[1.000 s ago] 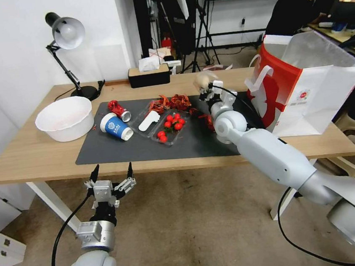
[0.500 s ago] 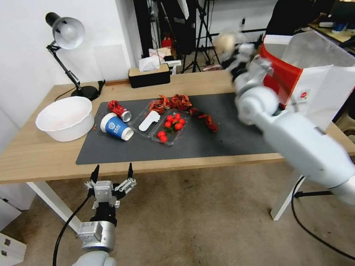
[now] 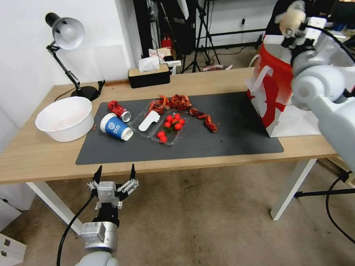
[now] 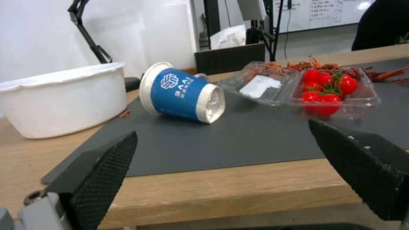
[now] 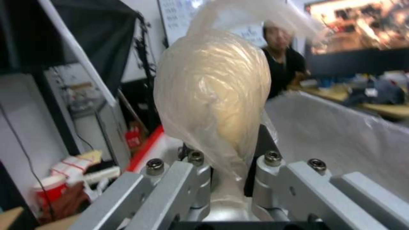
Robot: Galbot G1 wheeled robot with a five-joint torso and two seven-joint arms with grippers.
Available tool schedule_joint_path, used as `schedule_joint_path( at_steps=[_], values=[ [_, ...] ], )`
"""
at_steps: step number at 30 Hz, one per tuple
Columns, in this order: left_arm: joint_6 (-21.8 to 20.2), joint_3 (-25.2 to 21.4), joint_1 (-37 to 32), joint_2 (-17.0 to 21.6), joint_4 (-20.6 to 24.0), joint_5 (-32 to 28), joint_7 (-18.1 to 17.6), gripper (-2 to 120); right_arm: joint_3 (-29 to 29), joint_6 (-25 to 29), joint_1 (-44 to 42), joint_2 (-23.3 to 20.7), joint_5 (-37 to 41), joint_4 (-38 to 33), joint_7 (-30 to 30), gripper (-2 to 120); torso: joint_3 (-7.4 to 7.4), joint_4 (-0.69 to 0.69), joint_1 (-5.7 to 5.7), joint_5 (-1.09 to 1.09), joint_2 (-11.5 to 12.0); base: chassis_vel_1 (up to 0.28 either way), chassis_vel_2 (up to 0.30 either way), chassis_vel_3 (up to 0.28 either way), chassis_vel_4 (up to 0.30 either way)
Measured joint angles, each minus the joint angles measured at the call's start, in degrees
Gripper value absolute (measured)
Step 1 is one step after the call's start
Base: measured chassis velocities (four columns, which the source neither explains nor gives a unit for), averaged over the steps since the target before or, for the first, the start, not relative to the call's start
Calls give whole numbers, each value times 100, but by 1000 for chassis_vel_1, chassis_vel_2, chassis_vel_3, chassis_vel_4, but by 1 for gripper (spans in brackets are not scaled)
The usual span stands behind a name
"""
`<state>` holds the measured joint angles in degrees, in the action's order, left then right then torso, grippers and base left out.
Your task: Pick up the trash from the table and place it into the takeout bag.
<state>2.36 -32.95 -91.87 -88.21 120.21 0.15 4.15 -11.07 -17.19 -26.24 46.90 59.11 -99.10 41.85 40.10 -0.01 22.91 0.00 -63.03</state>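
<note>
High at the right, my right gripper [image 3: 297, 27] is shut on the beige crumpled wad [image 3: 291, 17], holding it over the open top of the white-and-red takeout bag [image 3: 270, 85]. In the right wrist view the wad [image 5: 213, 92] stands up between the fingers, with the bag's pale inner wall [image 5: 341, 134] behind it. On its side on the grey mat [image 3: 228, 132] lies a blue paper cup [image 3: 115, 127] [image 4: 181, 92], a crushed red can [image 3: 118, 109] just behind it. My left gripper [image 3: 113, 177] [image 4: 222, 129] hangs open and empty just in front of the table's front edge [image 3: 32, 156].
A large white bowl [image 3: 64, 118] [image 4: 59, 99] sits left of the mat. An open clear clamshell with tomatoes [image 3: 170, 127] [image 4: 328, 92] and red shell scraps [image 3: 180, 101] lie mid-mat. A desk lamp [image 3: 66, 39] and black tissue box [image 3: 149, 74] stand at the back.
My right arm has swung up and rightward from the mat, carrying the wad to above the bag's opening. The left arm has barely shifted.
</note>
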Motion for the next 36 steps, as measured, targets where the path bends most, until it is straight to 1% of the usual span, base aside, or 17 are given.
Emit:
schedule_joint_path(
  at_steps=[2,4,5,7,9,13,14,17,18,20,22,24,26,27,30,35,36],
  values=[
    [0,10,-3,-4,-2,13,0,100,-55,-56,-41,1,48,-23,63,7,0,1,0,0,0,0,0,0,0],
    [2,15,-9,-5,-4,20,0,100,-108,-93,-79,2,105,-42,119,11,0,1,1,0,0,0,0,0,0],
    [2,15,-9,-5,-4,20,0,100,-108,-93,-79,2,105,-42,119,11,0,1,1,0,0,0,0,0,0],
    [10,12,-14,-4,-11,21,0,100,-147,-128,-91,-3,200,-57,192,23,0,1,0,0,0,0,0,0,0],
    [13,11,-16,-3,-13,22,0,100,-154,-136,-93,-7,222,-59,211,26,0,1,0,0,0,0,0,0,0],
    [54,14,-29,-2,-16,26,0,100,-182,-145,-96,-26,270,-60,255,46,0,1,0,0,0,0,0,0,0],
    [54,14,-29,-2,-16,26,0,100,-182,-145,-96,-26,270,-60,255,46,0,1,0,0,0,0,0,0,0],
    [62,18,-32,-3,-17,32,1,100,-204,-144,-102,-60,306,-90,275,61,0,0,1,-1,0,0,0,0,0],
    [62,18,-32,-3,-17,32,1,100,-204,-144,-102,-60,306,-90,275,61,0,0,1,-1,0,0,0,0,0],
    [66,22,-35,-4,-18,38,2,100,-222,-143,-107,-71,327,-107,285,68,0,0,1,0,0,0,0,0,0],
    [67,23,-36,-4,-18,40,2,100,-223,-143,-108,-73,337,-115,290,69,0,0,0,0,0,0,0,0,0],
    [72,28,-38,-5,-18,44,2,100,-226,-143,-111,-78,364,-136,306,83,0,0,0,0,0,0,0,0,0],
    [74,30,-41,-6,-18,46,3,100,-233,-144,-113,-79,376,-143,312,86,0,1,1,0,0,0,0,0,0],
    [76,31,-42,-7,-18,48,3,100,-241,-145,-114,-81,385,-148,318,92,0,1,0,0,0,0,0,0,0],
    [82,34,-51,-9,-18,60,3,100,-265,-147,-121,-86,403,-173,328,100,0,1,1,0,0,0,0,0,0],
    [93,41,-68,-12,-18,73,4,100,-307,-137,-119,-90,429,-197,321,100,0,0,1,0,0,0,0,0,0],
    [97,42,-74,-13,-18,77,4,100,-338,-37,-103,-95,461,-210,217,100,0,1,1,0,0,0,0,0,0]
  ],
)
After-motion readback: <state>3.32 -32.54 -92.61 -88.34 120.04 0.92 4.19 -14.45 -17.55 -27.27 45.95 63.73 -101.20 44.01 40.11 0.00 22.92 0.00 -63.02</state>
